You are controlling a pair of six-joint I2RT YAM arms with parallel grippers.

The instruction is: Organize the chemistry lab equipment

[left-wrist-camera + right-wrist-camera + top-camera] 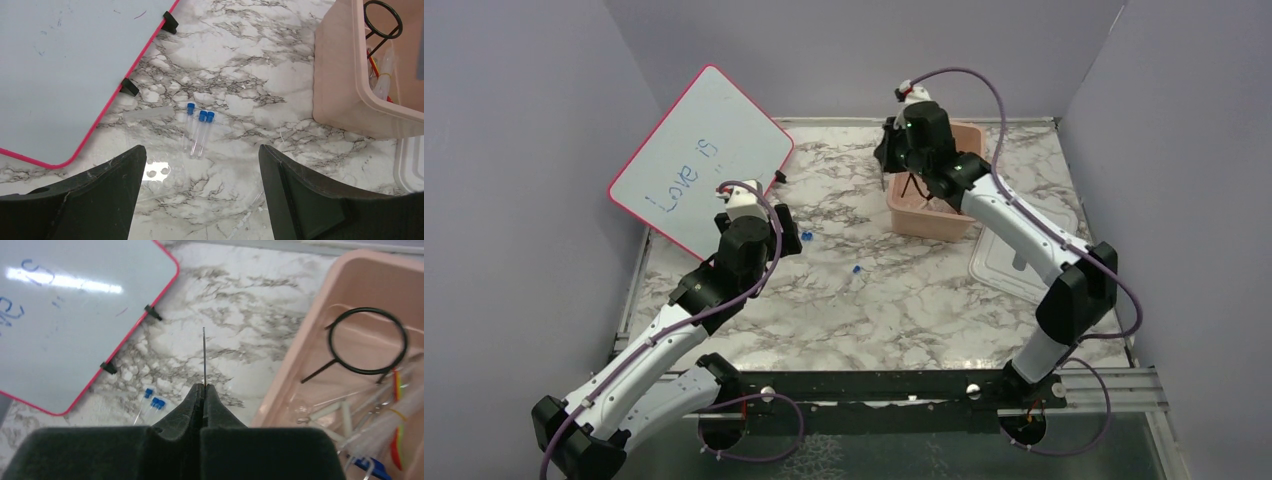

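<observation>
A table with a white-and-grey marble-patterned top (904,300) carries everything. A pale pink rectangular plastic tub (929,222) stands on it. Just beside the tub's right corner, a clear flat plastic lid (1009,265) lies on the marble. Well left of the tub, a pink-rimmed whiteboard (699,160) with blue writing sits on small black feet.

Between the tub and the whiteboard lie three small clear vials with blue caps (199,132), side by side. A clear tube (147,114) lies just beyond them, away from the tub, and a clear plastic piece with round holes (160,172) is near them. A single blue-capped vial (857,270) lies apart, closer to the tub.
</observation>
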